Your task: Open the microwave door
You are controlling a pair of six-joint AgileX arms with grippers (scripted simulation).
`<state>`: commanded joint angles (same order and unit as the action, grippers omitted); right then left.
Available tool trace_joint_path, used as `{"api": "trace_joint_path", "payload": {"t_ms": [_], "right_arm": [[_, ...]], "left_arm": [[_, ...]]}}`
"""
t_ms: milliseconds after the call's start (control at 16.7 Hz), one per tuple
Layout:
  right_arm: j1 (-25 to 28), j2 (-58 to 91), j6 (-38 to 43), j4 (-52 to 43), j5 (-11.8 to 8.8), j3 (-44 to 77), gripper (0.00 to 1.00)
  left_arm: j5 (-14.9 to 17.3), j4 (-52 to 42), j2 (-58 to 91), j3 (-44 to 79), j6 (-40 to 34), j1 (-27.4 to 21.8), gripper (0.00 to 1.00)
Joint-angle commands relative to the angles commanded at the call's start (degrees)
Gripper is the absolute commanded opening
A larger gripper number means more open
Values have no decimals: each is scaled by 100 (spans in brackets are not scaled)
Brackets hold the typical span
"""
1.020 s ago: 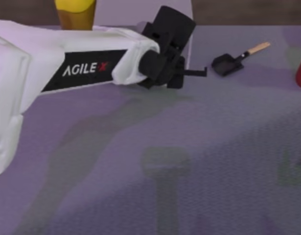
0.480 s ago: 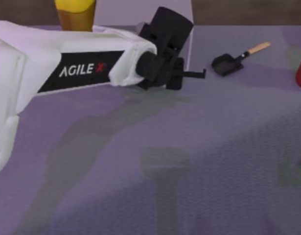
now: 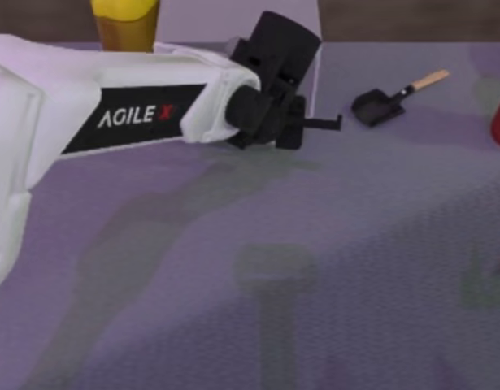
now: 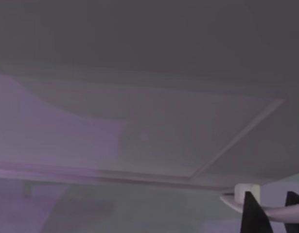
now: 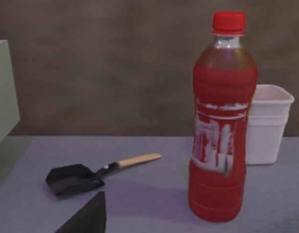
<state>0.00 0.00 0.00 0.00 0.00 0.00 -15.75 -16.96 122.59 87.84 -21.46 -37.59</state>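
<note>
The light grey microwave stands at the table's far edge, largely hidden by my left arm. In the left wrist view the microwave door fills the picture, with its translucent window and thin pale frame. A pale handle bar juts from the door's edge. My left gripper is shut on this handle, one dark finger on each side of the bar. From above, the left gripper sits at the microwave's front right corner. My right gripper is parked off to the right and shows only as a dark wedge.
A tall yellow container stands left of the microwave. A black scoop with a wooden handle lies on the table right of the left gripper. A red bottle and a white cup stand near the right edge.
My left arm and gripper have shifted slightly to the left since a second ago. Over the last half second nothing visibly moves.
</note>
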Motion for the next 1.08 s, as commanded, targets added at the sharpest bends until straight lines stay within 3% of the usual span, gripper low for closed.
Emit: {"api": "trace_joint_path", "payload": {"t_ms": [1080], "right_arm": [[0, 0, 0, 0, 0, 0, 100]], "left_arm": [[160, 158, -159, -262, 211, 38, 0]]}}
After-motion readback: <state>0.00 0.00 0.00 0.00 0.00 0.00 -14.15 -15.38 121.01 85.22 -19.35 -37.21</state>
